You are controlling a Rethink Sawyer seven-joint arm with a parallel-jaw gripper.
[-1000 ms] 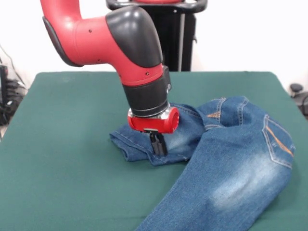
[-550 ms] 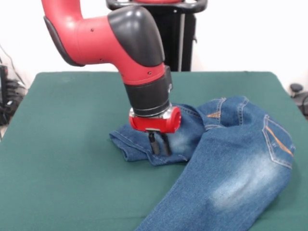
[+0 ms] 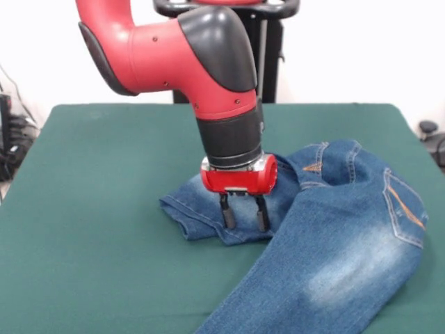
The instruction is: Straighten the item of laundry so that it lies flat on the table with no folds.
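Blue denim jeans (image 3: 334, 243) with pale faded patches and orange stitching lie on the right half of the dark green table (image 3: 90, 229). One leg runs down to the picture's bottom edge. The other leg (image 3: 198, 209) is folded across to the left, ending in a hemmed cuff. My gripper (image 3: 244, 221) stands open just over that folded leg, its two black fingers (image 3: 227, 213) pointing down with their tips at the denim. Nothing is held between them. The waist and a back pocket (image 3: 403, 209) bunch up at the right.
The red and black arm (image 3: 208, 76) comes down over the table's middle and hides part of the jeans behind it. A black pedestal post (image 3: 268, 56) stands beyond the far edge. Dark objects sit off the table at both sides.
The gripper has shifted right and its fingers have spread from shut to open. The folded leg's cuff lies about where it was.
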